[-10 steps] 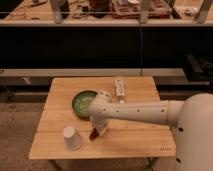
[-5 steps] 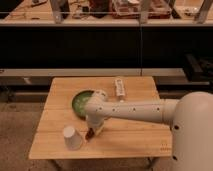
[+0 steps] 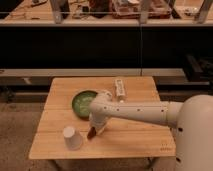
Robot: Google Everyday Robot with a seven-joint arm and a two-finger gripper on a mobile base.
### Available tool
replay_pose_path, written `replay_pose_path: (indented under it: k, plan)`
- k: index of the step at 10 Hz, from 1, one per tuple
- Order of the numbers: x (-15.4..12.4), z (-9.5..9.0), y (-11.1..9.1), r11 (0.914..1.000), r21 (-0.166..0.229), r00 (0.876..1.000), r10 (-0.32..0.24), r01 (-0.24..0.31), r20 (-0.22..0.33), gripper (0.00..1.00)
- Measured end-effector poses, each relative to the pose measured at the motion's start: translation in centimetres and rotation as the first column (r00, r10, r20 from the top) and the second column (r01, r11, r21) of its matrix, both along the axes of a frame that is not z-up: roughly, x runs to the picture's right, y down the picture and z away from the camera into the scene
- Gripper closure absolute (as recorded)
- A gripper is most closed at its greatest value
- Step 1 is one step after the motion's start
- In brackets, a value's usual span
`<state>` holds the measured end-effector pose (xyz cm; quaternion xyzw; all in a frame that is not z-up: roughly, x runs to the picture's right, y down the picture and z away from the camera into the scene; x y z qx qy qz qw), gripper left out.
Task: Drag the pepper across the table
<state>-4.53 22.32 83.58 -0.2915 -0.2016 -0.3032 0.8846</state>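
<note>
The white arm reaches from the right side over the table point(image 3: 130, 145). Its gripper point(image 3: 94, 131) points down near the front-middle of the top. The pepper point(image 3: 91, 134) is at the fingertips, as a small dark red shape; I cannot tell if it is pinched or only pressed. A white cup point(image 3: 72, 138) stands upside down just left of the pepper. The green bowl point(image 3: 82, 102) is behind the gripper, and a pale block point(image 3: 120, 88) lies further back.
</note>
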Motion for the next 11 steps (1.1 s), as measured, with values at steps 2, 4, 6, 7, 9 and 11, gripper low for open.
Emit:
replay_pose_path:
  k: [2, 4, 6, 7, 9, 11]
  plan:
    - [2.3, 0.3, -0.6, 0.9993, 0.004, 0.999, 0.038, -0.038, -0.026, 0.76]
    - [4.8, 0.5, -1.3, 0.9937, 0.004, 0.993, 0.112, -0.112, -0.036, 0.76]
    - [6.7, 0.3, -1.7, 0.9799, -0.015, 0.98, 0.199, -0.199, -0.024, 0.76]
    - [8.5, 0.3, -2.0, 0.9661, -0.022, 0.966, 0.257, -0.257, -0.016, 0.76]
    - [11.5, 0.2, -2.6, 0.9467, -0.017, 0.947, 0.321, -0.322, -0.018, 0.76]
    - [14.0, 0.3, -2.8, 0.932, -0.011, 0.932, 0.362, -0.362, -0.026, 0.76]
